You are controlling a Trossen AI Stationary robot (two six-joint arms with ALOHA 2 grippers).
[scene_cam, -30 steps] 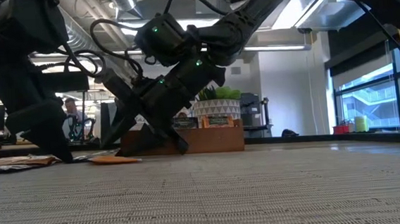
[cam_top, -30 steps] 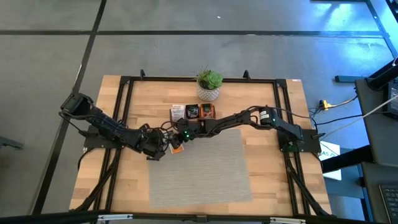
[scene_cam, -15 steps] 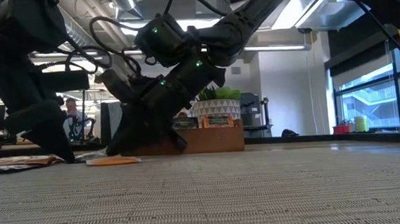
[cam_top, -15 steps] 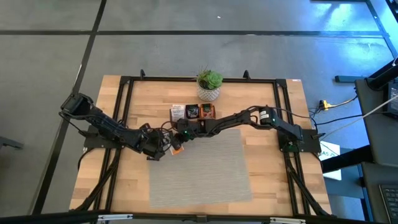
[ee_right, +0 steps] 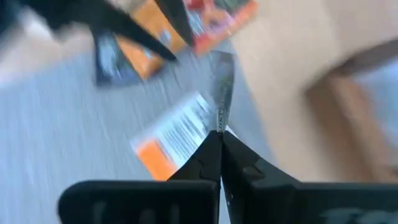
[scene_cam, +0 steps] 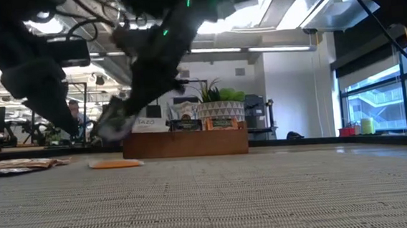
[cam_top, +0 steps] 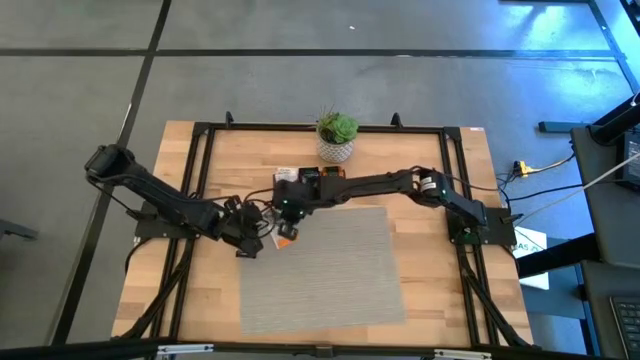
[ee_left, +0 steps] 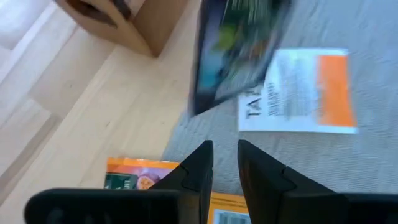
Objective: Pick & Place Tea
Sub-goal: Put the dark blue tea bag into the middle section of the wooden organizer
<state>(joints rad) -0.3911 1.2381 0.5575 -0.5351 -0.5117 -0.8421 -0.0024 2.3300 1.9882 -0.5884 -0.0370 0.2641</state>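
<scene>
The right end effector (ee_right: 219,134) has lifted, pinching a dark packet (ee_right: 222,87) edge-on; the tray (cam_top: 310,180) lies just above it in the high view.

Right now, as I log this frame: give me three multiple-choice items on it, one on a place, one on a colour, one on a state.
1. Where does the white-and-orange packet lie?
A. in the wooden tray
B. flat on the grey mat
C. in the plant pot

2. What colour is the held packet in the right hand?
A. dark
B. plain white
C. bright orange

3. What state is the right hand in?
A. wide open over the tray
B. open and flat on the mat
C. shut on a packet

Answers:
1 B: the left wrist view shows it lying on the ribbed grey surface.
2 A: the left wrist view shows it dark, lifted off the mat.
3 C: in the right wrist view the fingertips meet on the packet's edge.
</scene>
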